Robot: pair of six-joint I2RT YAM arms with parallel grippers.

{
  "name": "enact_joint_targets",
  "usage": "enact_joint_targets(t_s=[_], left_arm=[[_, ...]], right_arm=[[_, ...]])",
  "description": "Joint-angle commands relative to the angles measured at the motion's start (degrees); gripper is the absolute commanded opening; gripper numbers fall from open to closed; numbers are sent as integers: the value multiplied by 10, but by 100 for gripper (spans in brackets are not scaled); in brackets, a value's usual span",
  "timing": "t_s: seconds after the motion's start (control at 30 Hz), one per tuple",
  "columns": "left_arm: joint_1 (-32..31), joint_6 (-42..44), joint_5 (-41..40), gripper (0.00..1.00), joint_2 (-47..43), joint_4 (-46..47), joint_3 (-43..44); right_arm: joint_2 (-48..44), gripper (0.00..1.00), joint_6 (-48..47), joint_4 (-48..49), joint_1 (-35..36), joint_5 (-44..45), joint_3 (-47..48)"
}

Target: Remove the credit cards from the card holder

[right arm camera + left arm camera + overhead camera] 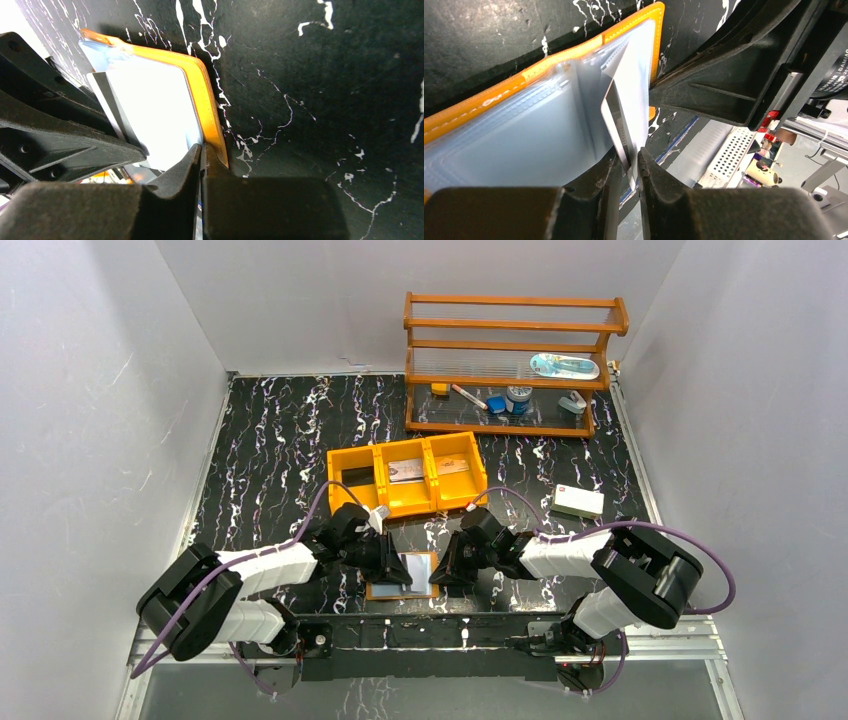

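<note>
The orange-tan card holder (405,575) lies open near the table's front edge, its pale blue-grey pockets (514,145) facing up. My left gripper (633,162) is part open around a whitish-grey credit card with a dark stripe (626,100), which sticks partly out of a pocket; the card also shows in the right wrist view (150,115). My right gripper (201,152) is shut on the card holder's orange edge (207,110) on the right side. In the top view the left gripper (400,568) and right gripper (440,575) flank the holder.
An orange three-compartment tray (408,475) sits just behind the holder, with cards in its compartments. A white box (578,502) lies at the right. A wooden shelf (510,365) with small items stands at the back.
</note>
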Motion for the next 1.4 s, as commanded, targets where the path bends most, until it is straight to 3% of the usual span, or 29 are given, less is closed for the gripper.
enact_joint_targets(t_s=[0.0,0.13,0.33,0.47,0.6,0.87,1.13,1.37], left_arm=[[7,12,1,18,-20,-28,2],[8,25,-6,17,-19,-47,8],[9,26,18,8,12,-19,7],[8,26,17,7,16,-17,8],[9,26,16,7,13,-19,7],[8,33,10,13,5,-40,17],[8,20,6,30,-1,-19,24],[9,8,-4,30,45,-2,43]], right_arm=[[12,12,-16,-41,1,22,7],[6,13,-21,-33,2,16,10],[-25,17,-40,-56,2,18,48],[-41,20,-60,-101,2,33,85],[-35,22,-68,-87,1,30,105],[66,22,-73,-101,1,29,129],[56,22,-54,-120,3,54,96],[58,21,-47,-98,3,41,78]])
